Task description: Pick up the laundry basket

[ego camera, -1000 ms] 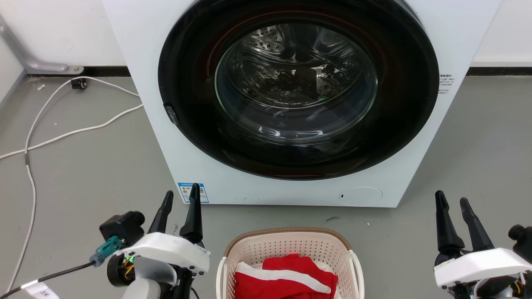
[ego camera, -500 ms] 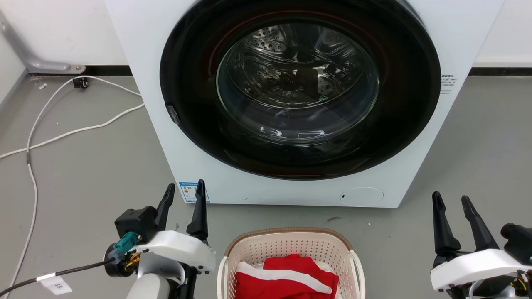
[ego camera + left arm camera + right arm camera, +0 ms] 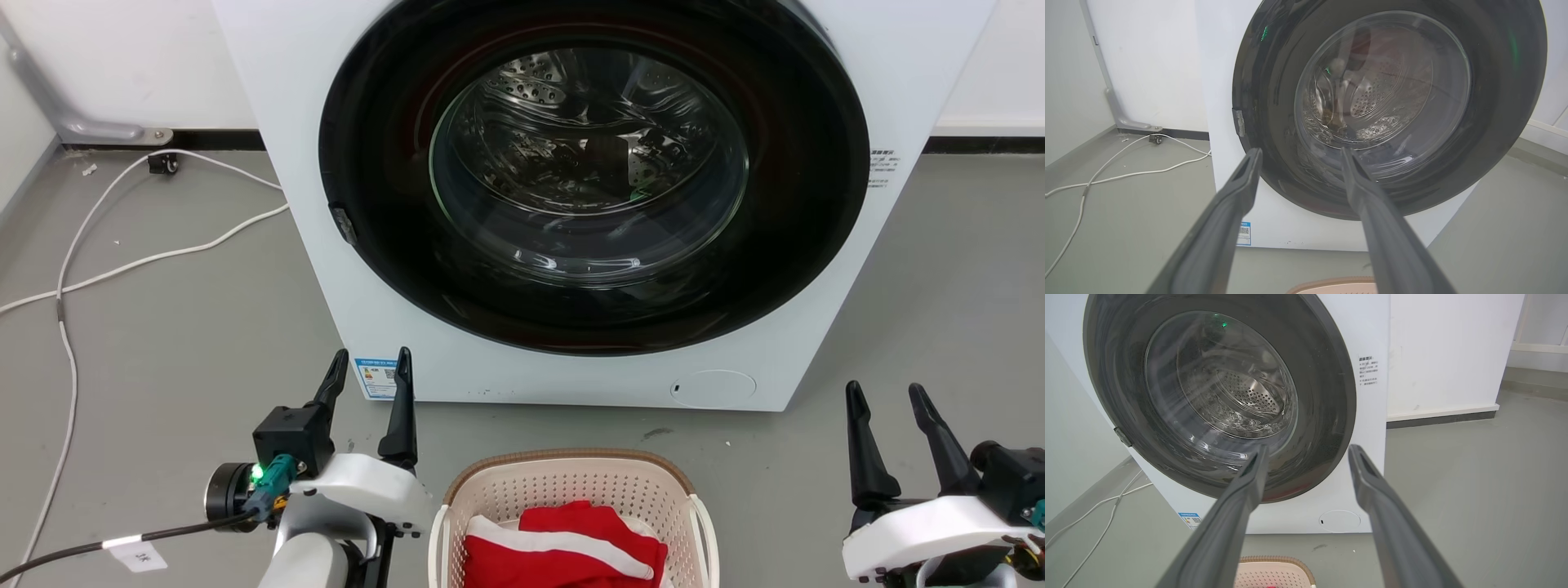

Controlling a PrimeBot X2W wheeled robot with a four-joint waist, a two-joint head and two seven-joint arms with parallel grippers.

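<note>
Head view: laundry basket (image 3: 531,490) near blue label (image 3: 374,380) (print illegible).

I see a cream perforated laundry basket (image 3: 571,488), brown woven rim, white handles; red cloth (image 3: 571,549), white stripe. White washing machine (image 3: 506,380), black door ring. Grey floor (image 3: 180,343), white cable (image 3: 131,264) far left.

White front-loading washing machine (image 3: 522,384) is standing on grey floor (image 3: 163,351), its round dark door (image 3: 588,327) sitting shut, glass showing the steel drum. White wall (image 3: 122,57) is running behind, black skirting (image 3: 220,140) lining its base. White cable (image 3: 147,260) is trailing across the floor at left, and a grey pipe (image 3: 114,131) is hugging the corner.
</note>
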